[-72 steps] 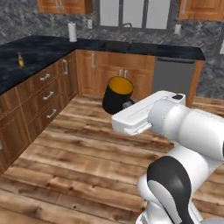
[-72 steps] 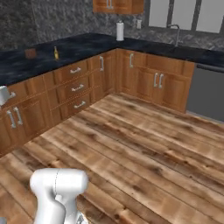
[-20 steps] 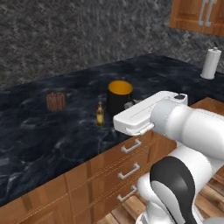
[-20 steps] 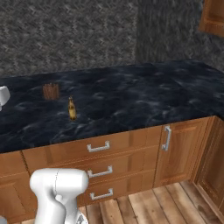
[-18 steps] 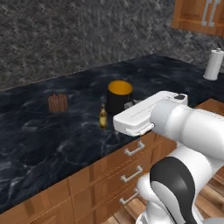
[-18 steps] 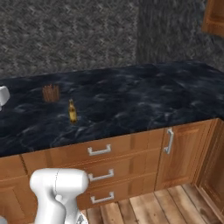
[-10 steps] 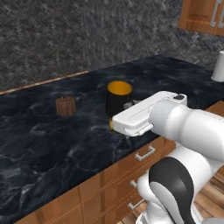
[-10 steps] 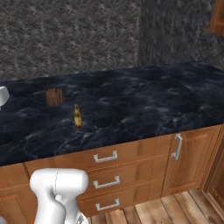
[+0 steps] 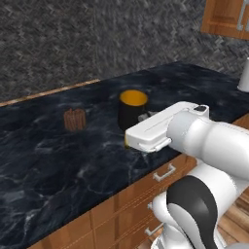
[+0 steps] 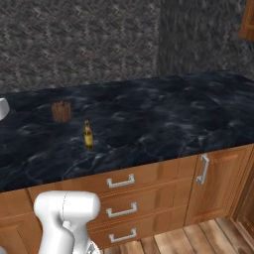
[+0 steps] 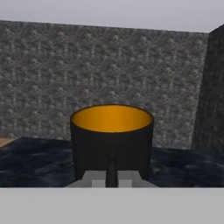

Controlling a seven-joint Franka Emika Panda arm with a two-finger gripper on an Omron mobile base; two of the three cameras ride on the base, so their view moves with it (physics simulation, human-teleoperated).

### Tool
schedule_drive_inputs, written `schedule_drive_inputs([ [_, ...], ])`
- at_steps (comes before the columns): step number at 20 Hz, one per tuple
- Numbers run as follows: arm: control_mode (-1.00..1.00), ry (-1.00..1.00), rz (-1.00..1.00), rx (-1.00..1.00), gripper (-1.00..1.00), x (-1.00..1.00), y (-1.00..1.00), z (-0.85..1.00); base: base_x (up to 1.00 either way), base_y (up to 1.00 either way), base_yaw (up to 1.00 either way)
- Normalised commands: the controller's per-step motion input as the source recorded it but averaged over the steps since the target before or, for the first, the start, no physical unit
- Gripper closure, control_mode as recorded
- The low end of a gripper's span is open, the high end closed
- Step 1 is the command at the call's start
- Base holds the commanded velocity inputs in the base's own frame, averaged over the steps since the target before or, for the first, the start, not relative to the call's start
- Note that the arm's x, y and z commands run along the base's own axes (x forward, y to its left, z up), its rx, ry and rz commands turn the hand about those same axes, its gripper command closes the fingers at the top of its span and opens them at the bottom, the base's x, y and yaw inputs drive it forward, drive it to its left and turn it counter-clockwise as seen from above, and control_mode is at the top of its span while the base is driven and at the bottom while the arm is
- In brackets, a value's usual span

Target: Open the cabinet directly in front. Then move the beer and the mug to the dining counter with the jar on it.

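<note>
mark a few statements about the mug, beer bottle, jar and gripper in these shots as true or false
1. The mug is held in the gripper, clear of the counter. True.
2. The beer lies on its side on the floor. False: it stands upright on the dining counter.
3. The jar is on the same dark marble top as the beer. True.
4. The mug's inside is white. False: it is yellow-orange.
5. In the right base view the beer touches the jar. False: they stand apart, the beer nearer the counter's front edge.
</note>
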Motion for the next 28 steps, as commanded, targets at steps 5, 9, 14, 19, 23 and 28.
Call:
schedule_drive_inputs([
  [5, -1.0, 0.62, 0.0, -0.16, 1.0, 0.44, 0.01, -0.6, 0.0, 0.0, 0.0],
  [9, -1.0, 0.49, 0.0, -0.18, 1.0, 0.25, 0.0, -0.8, 0.0, 0.0, 0.0],
  [14, -1.0, 0.16, 0.0, -0.04, 1.0, 0.02, 0.0, -0.37, 0.0, 0.0, 0.0],
  [19, -1.0, 0.01, 0.0, -0.07, 1.0, 0.0, 0.04, -0.27, 0.0, 0.0, 0.0],
  [23, -1.0, 0.07, 0.0, -0.16, 1.0, 0.31, 0.28, -0.6, 0.0, 0.0, 0.0],
  [28, -1.0, 0.11, 0.0, -0.15, 1.0, 0.76, 0.32, -0.59, 0.0, 0.0, 0.0],
])
